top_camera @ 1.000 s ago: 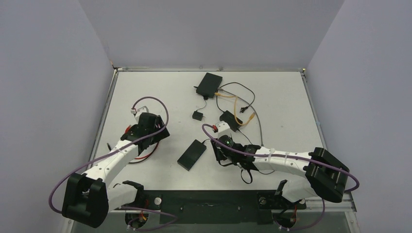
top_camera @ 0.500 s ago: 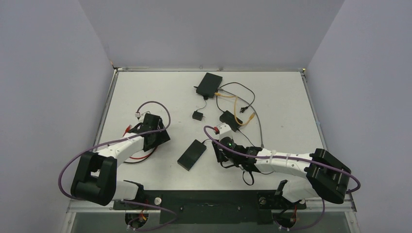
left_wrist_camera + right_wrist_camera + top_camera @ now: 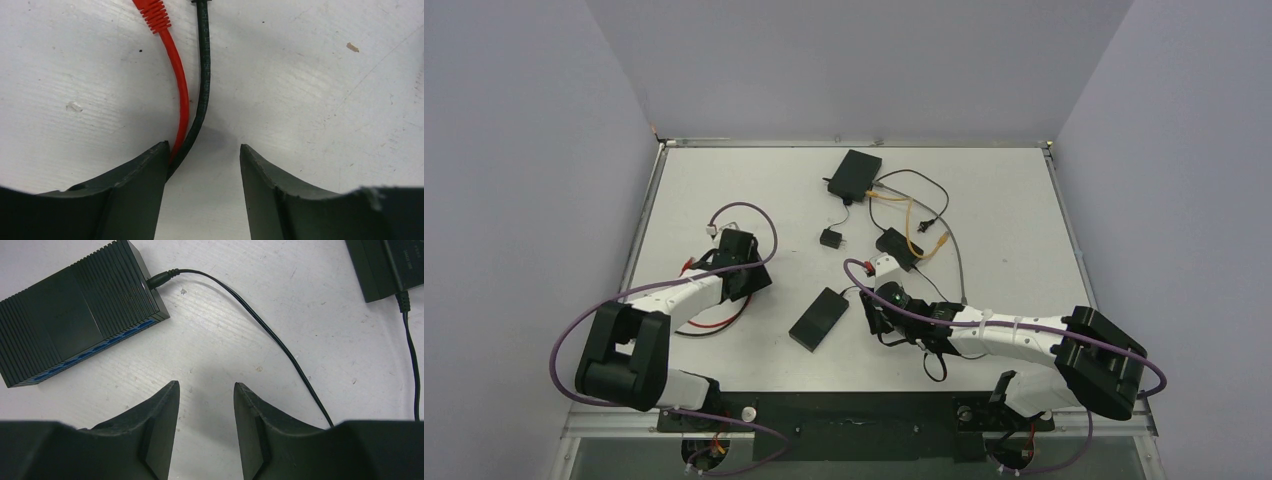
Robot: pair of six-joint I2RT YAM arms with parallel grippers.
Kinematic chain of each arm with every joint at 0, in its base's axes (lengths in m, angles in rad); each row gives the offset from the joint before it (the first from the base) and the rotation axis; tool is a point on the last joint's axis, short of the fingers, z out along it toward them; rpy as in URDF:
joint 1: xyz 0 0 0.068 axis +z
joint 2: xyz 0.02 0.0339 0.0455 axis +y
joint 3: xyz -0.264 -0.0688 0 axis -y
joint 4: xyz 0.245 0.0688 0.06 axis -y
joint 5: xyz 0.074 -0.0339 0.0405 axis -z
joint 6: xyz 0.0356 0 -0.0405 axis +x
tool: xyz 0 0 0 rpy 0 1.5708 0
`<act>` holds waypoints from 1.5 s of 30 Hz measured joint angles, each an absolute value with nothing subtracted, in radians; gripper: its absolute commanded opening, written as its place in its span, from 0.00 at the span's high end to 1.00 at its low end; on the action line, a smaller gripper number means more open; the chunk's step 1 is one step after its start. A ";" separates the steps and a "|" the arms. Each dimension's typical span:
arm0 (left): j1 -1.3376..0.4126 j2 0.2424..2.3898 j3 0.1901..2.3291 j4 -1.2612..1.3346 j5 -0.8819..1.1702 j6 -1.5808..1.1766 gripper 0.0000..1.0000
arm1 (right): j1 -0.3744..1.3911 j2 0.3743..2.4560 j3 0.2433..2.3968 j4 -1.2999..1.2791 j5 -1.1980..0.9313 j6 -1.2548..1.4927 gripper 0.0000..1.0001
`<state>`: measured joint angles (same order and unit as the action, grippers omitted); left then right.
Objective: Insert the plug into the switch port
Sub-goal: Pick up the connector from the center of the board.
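Observation:
The switch (image 3: 819, 318) is a ribbed black box with a blue port face (image 3: 80, 305), lying at the table's middle. The plug (image 3: 688, 267) ends a red cable (image 3: 180, 95); only its ribbed red boot (image 3: 152, 12) shows in the left wrist view. My left gripper (image 3: 736, 272) (image 3: 202, 147) is down at the table, open. The red cable and a black cable (image 3: 202, 75) run between its fingers, against the left one. My right gripper (image 3: 879, 315) (image 3: 205, 385) stands open and empty just right of the switch.
A thin black lead (image 3: 260, 325) runs from the switch's end towards my right gripper. A black box (image 3: 854, 172) lies at the back. A small adapter (image 3: 830, 238) and another black box (image 3: 894, 246) with orange wires (image 3: 916, 225) lie behind my right gripper.
The left arm's elbow has drawn back and its wrist shifted slightly away. Its jaws have narrowed round the two cables. The right arm has not moved.

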<state>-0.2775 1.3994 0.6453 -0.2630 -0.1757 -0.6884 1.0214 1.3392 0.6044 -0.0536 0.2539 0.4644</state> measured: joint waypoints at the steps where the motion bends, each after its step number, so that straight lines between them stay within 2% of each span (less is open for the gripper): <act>1: -0.278 1.403 0.646 -0.256 -0.170 -0.688 0.54 | 1.021 1.339 0.604 -0.054 0.254 0.464 0.60; 14: -0.274 1.445 0.648 -0.180 -0.067 -0.690 0.79 | 1.021 1.339 0.594 -0.053 0.253 0.464 0.60; 24: -0.275 1.487 0.664 -0.146 0.009 -0.686 0.93 | 1.021 1.339 0.594 -0.053 0.247 0.464 0.60; 26: -0.279 1.496 0.670 -0.144 0.017 -0.685 1.00 | 1.021 1.339 0.594 -0.053 0.246 0.464 0.60; 36: -0.356 1.526 0.715 -0.173 0.009 -0.667 1.00 | 1.021 1.339 0.594 -0.053 0.246 0.460 0.60; 45: -0.407 1.487 0.762 -0.357 -0.044 -0.628 1.00 | 1.021 1.339 0.593 -0.032 0.246 0.460 0.60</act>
